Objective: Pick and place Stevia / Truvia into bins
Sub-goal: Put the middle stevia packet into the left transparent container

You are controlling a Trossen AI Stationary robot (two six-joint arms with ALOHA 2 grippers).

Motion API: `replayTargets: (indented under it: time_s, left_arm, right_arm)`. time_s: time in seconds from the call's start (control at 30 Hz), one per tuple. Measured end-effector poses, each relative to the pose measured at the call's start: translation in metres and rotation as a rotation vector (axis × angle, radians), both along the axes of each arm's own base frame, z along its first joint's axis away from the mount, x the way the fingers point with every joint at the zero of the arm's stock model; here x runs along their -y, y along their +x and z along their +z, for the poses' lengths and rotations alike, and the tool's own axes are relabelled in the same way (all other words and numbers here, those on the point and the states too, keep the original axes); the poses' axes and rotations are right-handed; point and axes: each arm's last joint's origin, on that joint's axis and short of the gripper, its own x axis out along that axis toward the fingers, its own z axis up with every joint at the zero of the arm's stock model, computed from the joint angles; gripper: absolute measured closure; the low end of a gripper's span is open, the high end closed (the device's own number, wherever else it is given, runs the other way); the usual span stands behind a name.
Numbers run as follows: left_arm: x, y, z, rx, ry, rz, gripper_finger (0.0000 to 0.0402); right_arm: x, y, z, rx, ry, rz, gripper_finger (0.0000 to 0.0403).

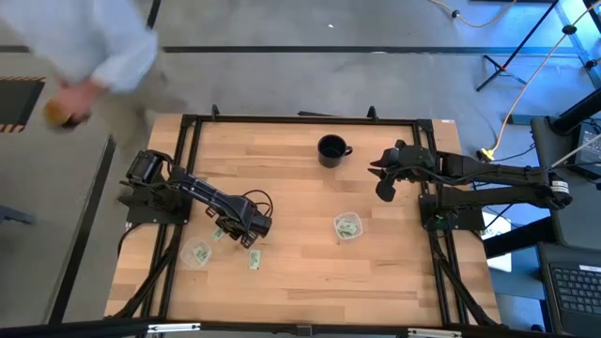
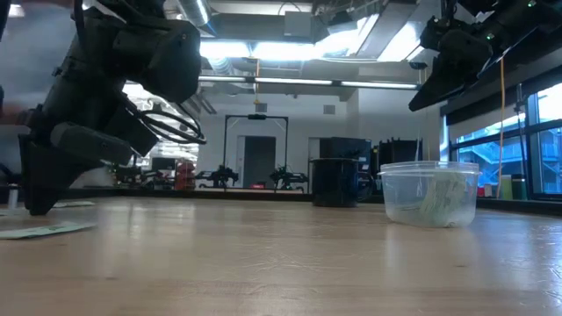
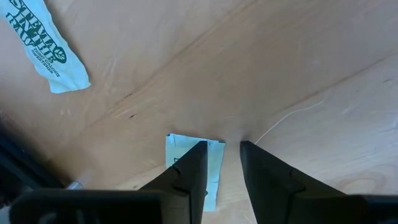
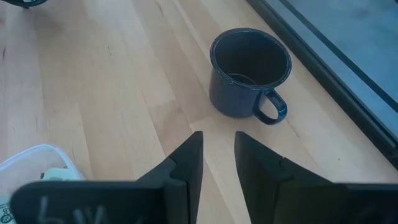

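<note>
My left gripper [image 3: 222, 146] [image 1: 255, 235] is low on the table's left half, fingers pointing down and narrowly open. A pale green sachet [image 3: 177, 149] lies flat, partly under one finger. Another printed sachet [image 3: 46, 43] lies flat farther off. More sachets [image 1: 219, 233] [image 1: 254, 260] lie on the wood beside the left clear cup [image 1: 195, 253]. The right clear cup [image 1: 347, 226] [image 2: 430, 195] holds several sachets. My right gripper [image 4: 219, 134] [image 1: 384, 191] hangs raised near the black mug [image 4: 249, 71], narrowly open and empty. My left gripper comes from above, pointing down. One fingertip [image 3: 198, 155] stands on the sachet's end [image 3: 214, 148], and the other fingertip [image 3: 249, 152] is over bare wood beside it. Nothing is between the fingers. The sachet lies flat on the table.
The black mug [image 1: 331, 150] stands near the table's far edge. A person's white sleeve and hand [image 1: 70, 99] show beyond the far left corner. Bare wood lies along the near edge [image 1: 310, 291].
</note>
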Motion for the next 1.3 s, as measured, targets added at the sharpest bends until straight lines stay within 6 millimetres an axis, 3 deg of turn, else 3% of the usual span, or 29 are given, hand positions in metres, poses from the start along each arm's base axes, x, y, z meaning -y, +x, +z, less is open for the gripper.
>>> replayTargets:
  time_s: [0.17, 0.53, 1.3]
  left_arm:
    - [0.0, 0.0, 0.0, 0.002, 0.0, 0.001, 0.0308]
    - [0.001, 0.001, 0.0, 0.015, 0.005, 0.011, 0.0365]
    - [0.018, 0.0, 0.004, 0.019, 0.07, -0.141, 0.0399]
  right_arm:
    - [0.0, 0.0, 0.0, -0.002, 0.001, 0.0, 0.0308]
    - [0.0, 0.0, 0.0, -0.002, 0.0, 0.001, 0.0308]
    - [0.0, 0.0, 0.0, -0.002, -0.002, 0.003, 0.0308]
